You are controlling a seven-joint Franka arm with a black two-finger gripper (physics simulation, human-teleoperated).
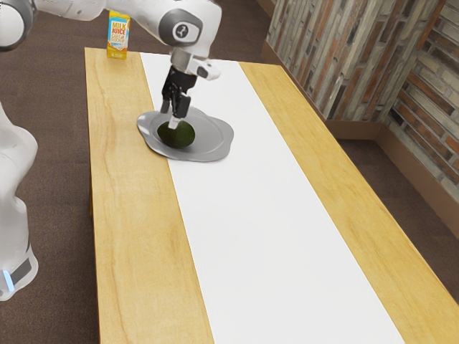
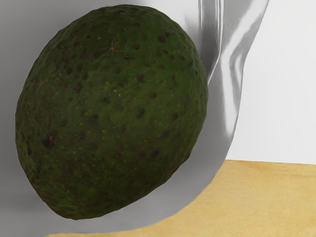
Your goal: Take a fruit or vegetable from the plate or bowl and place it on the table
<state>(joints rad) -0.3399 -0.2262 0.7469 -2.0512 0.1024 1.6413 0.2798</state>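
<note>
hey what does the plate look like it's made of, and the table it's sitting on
The plate looks like metal, smooth and shiny, perhaps polished steel or pewter: bright streaks run along its wavy rim. The table seems to be pale, satin-finished wood, judging by its yellowish grain, though it could be a veneer; the matte white strip down its middle may be cloth or paint.

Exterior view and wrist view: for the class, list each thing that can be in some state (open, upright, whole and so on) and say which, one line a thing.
Gripper: open, fingers apart at the avocado.
Avocado: whole on the sides seen, lying on the plate.
Plate: right way up, bearing the avocado.
Carton: upright; whether sealed, I cannot tell.
White strip: flat along the table.
</note>
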